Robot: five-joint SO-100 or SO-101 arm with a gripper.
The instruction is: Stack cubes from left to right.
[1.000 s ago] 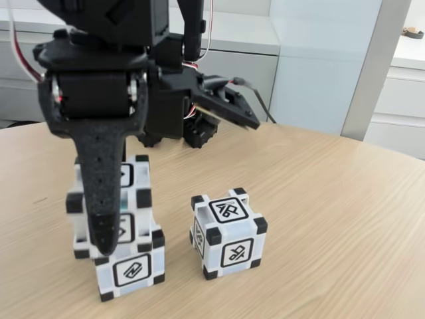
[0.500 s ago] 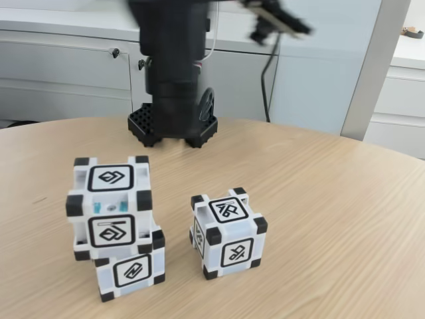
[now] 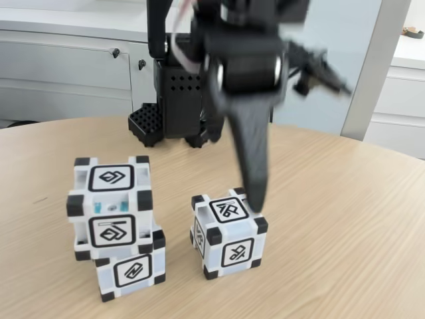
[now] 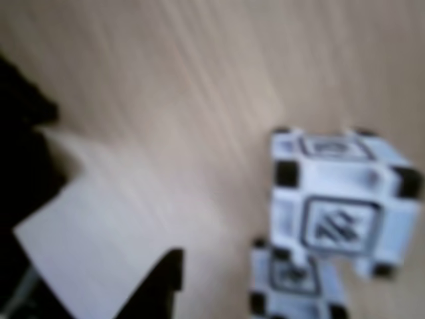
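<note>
On the left of the fixed view, one white cube with black corners [image 3: 109,206] rests on another cube [image 3: 130,270], set slightly off to the left of it. A third cube [image 3: 228,236] stands alone to their right. My gripper [image 3: 300,146] is open wide and holds nothing. Its long black finger [image 3: 254,166] points down, with the tip just over the lone cube's far top edge, and the other jaw juts out to the right. The blurred wrist view has the stacked pair [image 4: 342,199] at right and a black finger [image 4: 163,286] at the bottom.
The arm's black base [image 3: 174,126] stands at the back of the round wooden table [image 3: 345,226]. Grey cabinets [image 3: 73,66] run behind it. A pale blurred surface [image 4: 86,259] lies close under the wrist camera.
The arm left the two-cube stack, rose, swung right, and has come down with its finger over the lone cube. The cubes have not moved.
</note>
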